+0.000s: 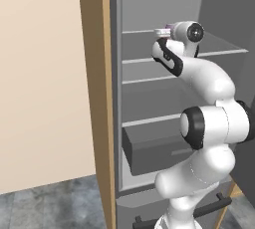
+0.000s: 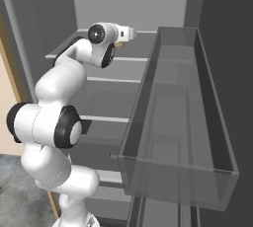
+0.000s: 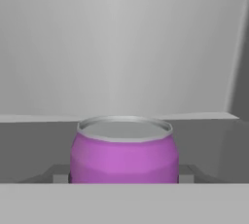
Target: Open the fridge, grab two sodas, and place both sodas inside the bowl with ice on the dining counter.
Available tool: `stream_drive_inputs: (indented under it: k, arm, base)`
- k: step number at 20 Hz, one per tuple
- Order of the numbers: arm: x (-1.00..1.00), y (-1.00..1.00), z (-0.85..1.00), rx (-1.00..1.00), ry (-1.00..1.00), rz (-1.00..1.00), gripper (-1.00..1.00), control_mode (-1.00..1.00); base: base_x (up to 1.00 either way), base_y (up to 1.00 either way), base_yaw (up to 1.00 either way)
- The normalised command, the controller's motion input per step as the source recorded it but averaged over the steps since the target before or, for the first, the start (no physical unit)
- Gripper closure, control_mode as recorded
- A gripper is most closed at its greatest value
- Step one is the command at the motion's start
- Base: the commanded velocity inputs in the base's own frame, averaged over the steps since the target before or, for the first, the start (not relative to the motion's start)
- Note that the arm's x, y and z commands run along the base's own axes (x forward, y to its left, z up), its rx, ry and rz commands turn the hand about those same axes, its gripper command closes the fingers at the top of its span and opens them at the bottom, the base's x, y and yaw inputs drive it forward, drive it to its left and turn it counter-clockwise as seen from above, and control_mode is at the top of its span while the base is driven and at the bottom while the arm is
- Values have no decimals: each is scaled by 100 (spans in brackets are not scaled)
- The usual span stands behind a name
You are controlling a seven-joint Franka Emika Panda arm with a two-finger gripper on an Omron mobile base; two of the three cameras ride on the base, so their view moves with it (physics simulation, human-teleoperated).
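My arm [image 1: 209, 123] is built of rounded, glossy white shells, each segment bulging smoothly like a capsule, with black bands ringing the joints. At the wrist I see a white cylindrical housing [image 2: 101, 34] whose end carries a dark round cap with a pale centre, and a black trim strip edges the neighbouring link. No cables, screws or printed markings are visible to me on the casing.

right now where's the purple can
The purple can sits upright on an upper shelf inside the open fridge, centred low in the hand view between the gripper fingertips, with the grey back wall behind.
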Motion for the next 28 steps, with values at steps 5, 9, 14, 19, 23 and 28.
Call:
stream_drive_inputs:
  k: [5, 9, 14, 19, 23, 28]
  arm:
    - [-33, -16, 0, 1, 0, 0, 100, -100]
    - [-66, -12, 20, 1, 0, 0, 100, -100]
    - [-86, -4, 38, 0, 0, 0, 100, -100]
    - [-100, 0, 19, -4, 4, 0, 100, -100]
    - [-100, 0, -8, -7, 3, 0, 100, -100]
    - [-100, 6, -10, -6, 4, 0, 100, -100]
  base:
    - [0, 0, 0]
    - [0, 0, 0]
    - [0, 0, 0]
    - [0, 0, 0]
    - [0, 0, 0]
    - [0, 0, 0]
